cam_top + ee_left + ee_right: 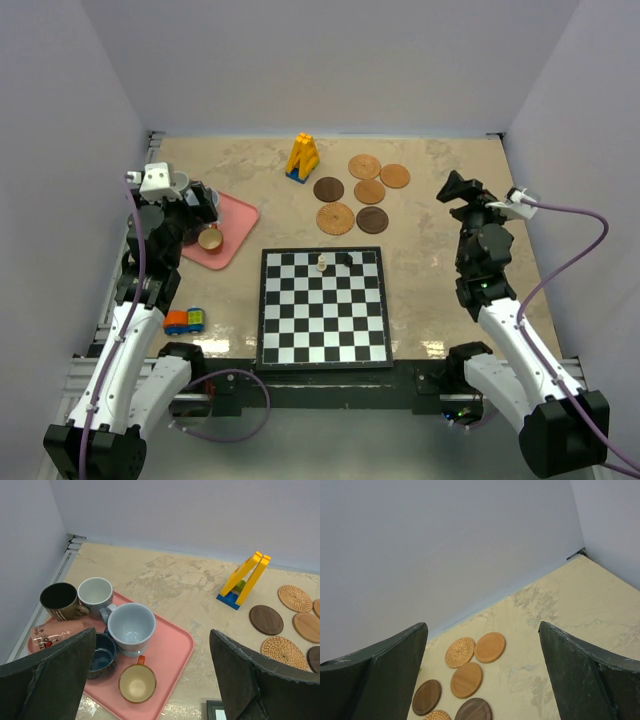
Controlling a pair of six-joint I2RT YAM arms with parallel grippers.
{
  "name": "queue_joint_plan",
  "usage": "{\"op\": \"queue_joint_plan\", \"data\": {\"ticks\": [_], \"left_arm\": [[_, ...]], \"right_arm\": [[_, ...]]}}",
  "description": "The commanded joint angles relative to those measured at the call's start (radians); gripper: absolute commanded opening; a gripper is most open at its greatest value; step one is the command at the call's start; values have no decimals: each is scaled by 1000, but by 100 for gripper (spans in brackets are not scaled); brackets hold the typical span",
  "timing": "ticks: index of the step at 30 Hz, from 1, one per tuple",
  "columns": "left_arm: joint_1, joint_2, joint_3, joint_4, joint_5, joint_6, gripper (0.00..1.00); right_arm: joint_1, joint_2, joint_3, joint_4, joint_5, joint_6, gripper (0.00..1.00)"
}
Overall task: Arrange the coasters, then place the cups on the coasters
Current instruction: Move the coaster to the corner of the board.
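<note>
Several round wooden coasters lie clustered at the back of the table, some light tan (394, 176), some dark brown (328, 189), and two woven (335, 218). The right wrist view shows them (466, 679) below and left of my right gripper (482, 625), which hangs open and empty. Several cups crowd a pink tray (170, 645) at the left: black (60, 600), grey (95, 594), pale blue (131, 627), dark teal (102, 652), tan (137, 682), and a coppery pink one (55, 632) on its side. My left gripper (152, 632) hovers open above the tray.
A chessboard (323, 306) lies front and centre with a light piece (322, 264) and a dark piece (346, 259) on its far rows. A yellow brick structure (303, 157) stands left of the coasters. A small toy car (185, 321) sits near the left arm. Walls enclose three sides.
</note>
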Motion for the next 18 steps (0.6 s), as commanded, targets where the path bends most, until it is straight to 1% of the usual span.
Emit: {"op": "queue_joint_plan", "data": {"ticks": [1, 5, 11, 14, 16, 18], "left_arm": [[-2, 4, 32, 27, 15, -21, 100], [-2, 24, 41, 24, 10, -32, 100], [-1, 52, 69, 17, 65, -32, 100], [-2, 111, 148, 9, 134, -18, 100], [-2, 179, 242, -21, 177, -7, 97], [-4, 260, 331, -78, 185, 0, 95]], "right_arm": [[3, -23, 43, 17, -23, -42, 98], [3, -36, 43, 20, -42, -71, 99], [3, -42, 66, 11, -97, -133, 98], [3, -17, 109, -29, -138, -173, 97], [4, 22, 171, -92, -164, -201, 95], [4, 87, 246, -173, -198, -221, 94]]}}
